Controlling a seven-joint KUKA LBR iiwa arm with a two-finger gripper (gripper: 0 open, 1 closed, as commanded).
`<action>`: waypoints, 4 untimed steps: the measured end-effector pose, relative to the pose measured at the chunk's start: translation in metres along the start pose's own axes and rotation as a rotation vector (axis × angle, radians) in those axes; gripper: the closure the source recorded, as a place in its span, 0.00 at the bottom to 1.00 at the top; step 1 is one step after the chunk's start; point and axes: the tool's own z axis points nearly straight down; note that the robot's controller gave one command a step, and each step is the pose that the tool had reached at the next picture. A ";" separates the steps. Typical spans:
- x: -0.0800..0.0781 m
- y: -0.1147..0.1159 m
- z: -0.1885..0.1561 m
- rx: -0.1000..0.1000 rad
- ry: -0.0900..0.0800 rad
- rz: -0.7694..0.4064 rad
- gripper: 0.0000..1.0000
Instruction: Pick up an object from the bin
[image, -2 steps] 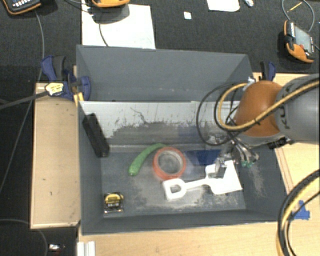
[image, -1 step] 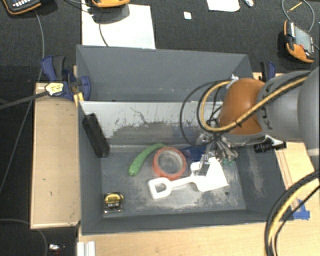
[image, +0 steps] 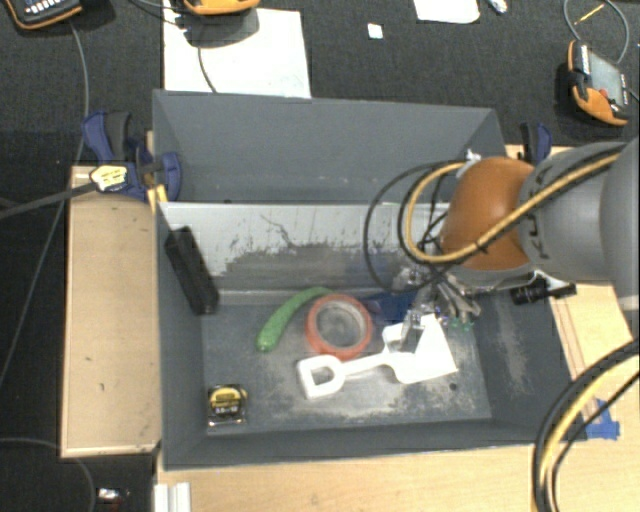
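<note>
My gripper (image: 409, 331) is low in the right half of the bin, right at the upper edge of the broad blade of a white plastic scoop (image: 345, 372). The scoop lies flat, its handle with a square hole pointing left. Just left of the gripper lies an orange-rimmed roll of clear tape (image: 340, 325). A small dark blue thing (image: 392, 304) sits behind the gripper, partly hidden by it.
A green curved pod-like thing (image: 285, 318) lies left of the tape roll. A black oblong block (image: 190, 270) leans by the left wall. A yellow and black tape measure (image: 226, 403) sits in the front left corner. The arm's orange cover and cables hang over the bin's right side.
</note>
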 end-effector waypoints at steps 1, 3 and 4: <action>0.009 -0.001 -0.071 -0.001 -0.010 -0.119 0.00; 0.017 -0.014 -0.019 -0.002 -0.013 -0.075 0.00; 0.014 -0.025 -0.091 -0.002 -0.011 -0.040 0.00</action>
